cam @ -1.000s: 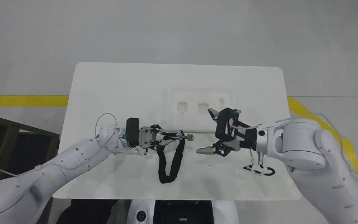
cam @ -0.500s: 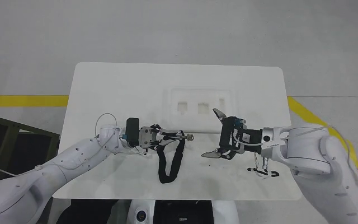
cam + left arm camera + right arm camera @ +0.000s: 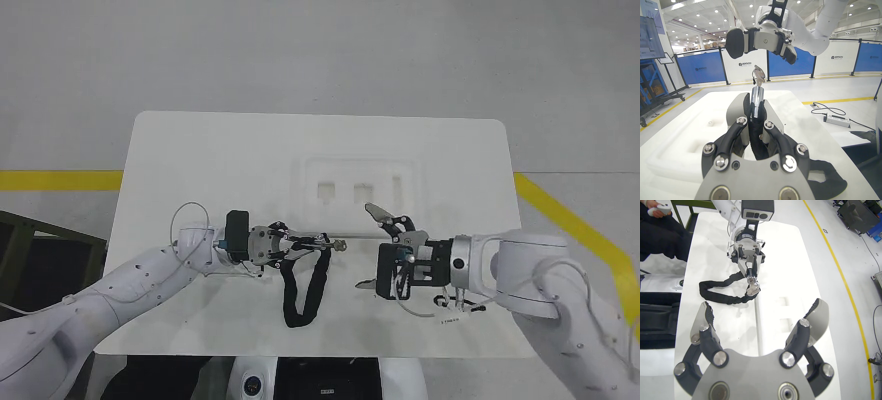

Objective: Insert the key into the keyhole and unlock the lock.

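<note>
Now | key (image 3: 758,74) seated in lock (image 3: 756,102) | left gripper (image 3: 753,107) clamps lock | right gripper (image 3: 762,305) wide, near key | next: pinch, turn.

Bright, even light falls from above; rows of ceiling lamps (image 3: 716,11) show as small white spots in the left wrist view. In the right wrist view the white tabletop (image 3: 783,256) is nearly washed out, and the pockets of the foam tray (image 3: 772,313) are faint in the glare. The black strap (image 3: 719,298) throws only a weak, soft-edged shadow there. The chrome lock (image 3: 757,98) carries long bright streaks. Both wrist views bend towards their edges: the yellow floor line (image 3: 836,262) curves.
</note>
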`<action>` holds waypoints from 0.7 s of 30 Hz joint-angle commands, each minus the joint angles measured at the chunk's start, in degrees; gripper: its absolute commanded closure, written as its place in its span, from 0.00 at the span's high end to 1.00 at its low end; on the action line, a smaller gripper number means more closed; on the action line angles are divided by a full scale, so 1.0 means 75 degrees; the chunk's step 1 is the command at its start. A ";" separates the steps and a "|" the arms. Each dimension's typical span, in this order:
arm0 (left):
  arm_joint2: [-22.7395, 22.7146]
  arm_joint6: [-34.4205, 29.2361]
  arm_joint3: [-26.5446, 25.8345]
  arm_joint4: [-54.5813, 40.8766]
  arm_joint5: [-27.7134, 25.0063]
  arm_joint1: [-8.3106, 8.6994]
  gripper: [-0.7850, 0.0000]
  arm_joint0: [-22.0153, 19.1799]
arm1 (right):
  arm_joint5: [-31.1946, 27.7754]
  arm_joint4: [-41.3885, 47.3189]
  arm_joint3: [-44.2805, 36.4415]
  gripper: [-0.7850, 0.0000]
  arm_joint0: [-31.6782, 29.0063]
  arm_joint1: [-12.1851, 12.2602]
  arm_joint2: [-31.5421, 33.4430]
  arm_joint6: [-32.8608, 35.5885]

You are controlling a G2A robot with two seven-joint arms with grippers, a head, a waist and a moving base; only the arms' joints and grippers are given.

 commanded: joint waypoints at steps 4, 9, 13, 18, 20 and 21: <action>-0.0262 -0.0431 -0.0204 -0.0212 -0.0445 0.0017 0.00 0.0187 | -0.0087 -0.1112 -0.0075 1.00 -0.0035 -0.0019 -0.0137 -0.0796; -0.0488 -0.0956 -0.0385 -0.0905 -0.1111 0.0027 0.00 0.0392 | -0.0089 -0.2052 -0.0132 1.00 -0.0086 -0.0018 -0.0224 -0.1304; -0.0681 -0.1496 -0.0499 -0.1532 -0.1650 0.0054 0.00 0.0519 | -0.0027 -0.2561 -0.0112 1.00 -0.0142 -0.0015 -0.0239 -0.1755; -0.0906 -0.2146 -0.0618 -0.2115 -0.2300 0.0048 0.00 0.0660 | 0.0099 -0.3025 -0.0086 0.74 -0.0231 -0.0004 -0.0192 -0.2183; -0.0998 -0.2338 -0.0619 -0.2121 -0.2492 0.0035 0.00 0.0683 | 0.0122 -0.3200 -0.0066 0.48 -0.0256 0.0001 -0.0190 -0.2275; -0.1042 -0.2406 -0.0630 -0.2161 -0.2560 0.0025 0.00 0.0718 | 0.0132 -0.3289 -0.0058 0.45 -0.0259 0.0003 -0.0192 -0.2294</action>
